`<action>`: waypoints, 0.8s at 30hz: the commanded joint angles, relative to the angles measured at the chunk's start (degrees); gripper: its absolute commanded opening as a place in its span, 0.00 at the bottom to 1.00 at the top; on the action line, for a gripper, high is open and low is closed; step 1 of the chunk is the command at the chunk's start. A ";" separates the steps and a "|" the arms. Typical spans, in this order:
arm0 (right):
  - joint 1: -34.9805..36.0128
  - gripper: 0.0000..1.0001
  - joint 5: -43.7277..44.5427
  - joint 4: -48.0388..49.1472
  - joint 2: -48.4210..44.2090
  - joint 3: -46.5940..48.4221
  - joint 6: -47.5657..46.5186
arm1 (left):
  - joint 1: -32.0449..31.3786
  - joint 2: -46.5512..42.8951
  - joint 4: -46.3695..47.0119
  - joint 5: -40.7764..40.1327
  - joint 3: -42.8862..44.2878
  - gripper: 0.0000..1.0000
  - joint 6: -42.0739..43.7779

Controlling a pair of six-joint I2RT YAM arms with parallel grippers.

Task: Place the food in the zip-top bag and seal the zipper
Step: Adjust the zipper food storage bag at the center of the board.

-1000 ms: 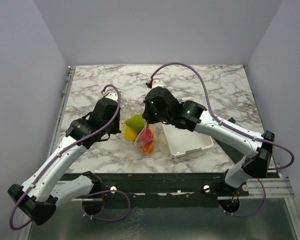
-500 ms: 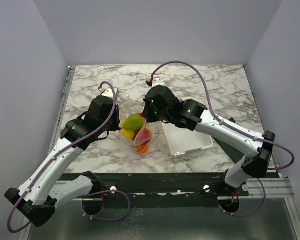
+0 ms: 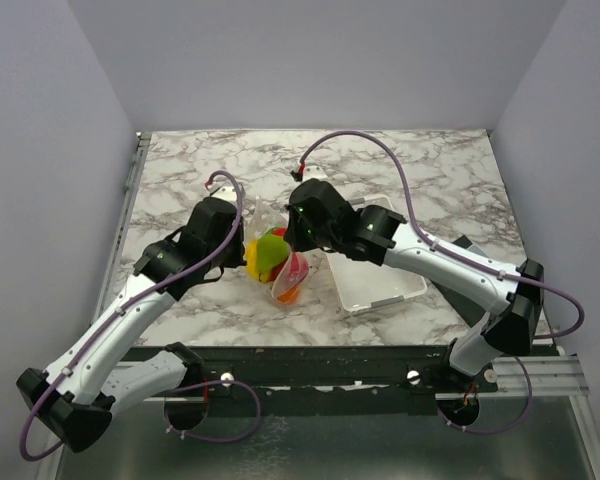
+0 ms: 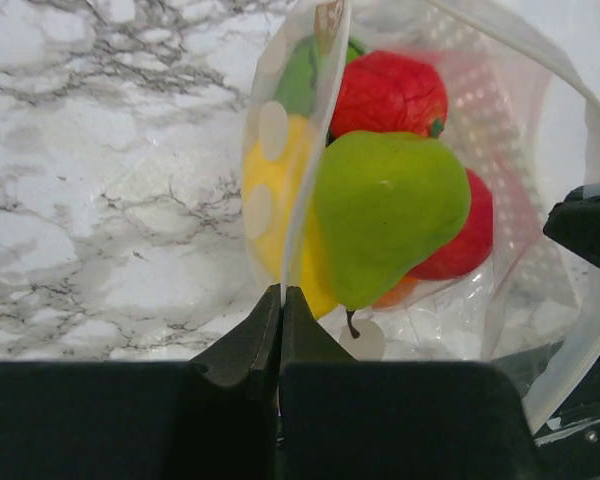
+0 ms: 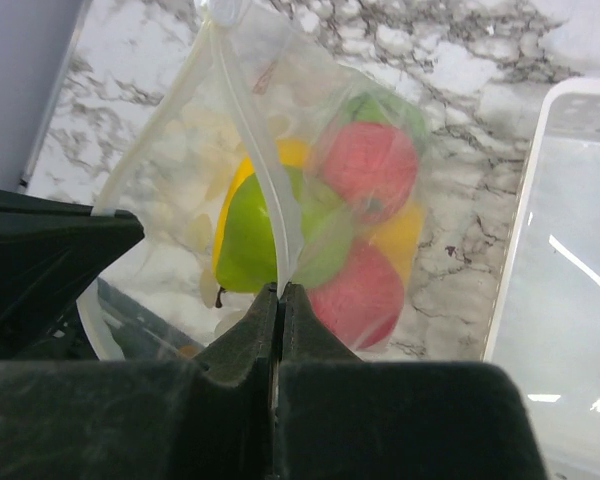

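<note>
The zip-top bag [image 3: 276,262] hangs between my two grippers, its mouth held apart. Inside are the toy fruits: a light green pear [image 4: 385,210], a red one [image 4: 390,92], a yellow one [image 4: 270,200] and another red one [image 5: 352,295]. My left gripper [image 4: 281,292] is shut on the bag's left zipper edge [image 4: 305,170]. My right gripper [image 5: 280,290] is shut on the opposite zipper strip [image 5: 265,180]. In the top view the left gripper [image 3: 238,240] and right gripper [image 3: 296,238] flank the bag closely.
A white rectangular basket [image 3: 375,280] lies just right of the bag under the right arm; its rim shows in the right wrist view [image 5: 525,200]. The marble table [image 3: 430,180] stretches behind. Purple cables loop over both arms.
Both grippers have stayed about as far apart with the bag between them. The bag has shifted slightly and the fruits have settled; the green pear now sits at the top.
</note>
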 commanded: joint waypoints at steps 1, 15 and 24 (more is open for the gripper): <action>-0.07 0.01 -1.18 1.60 0.79 -0.73 1.37 | -0.14 -0.33 1.49 3.05 -0.18 0.00 -1.52; -0.07 0.01 -0.86 1.04 -2.66 -0.91 6.27 | -0.04 -0.97 2.88 3.63 6.09 0.00 2.16; 1.83 0.01 3.89 7.54 -9.08 -9.95 18.39 | -0.09 3.10 3.24 3.58 12.13 0.00 8.09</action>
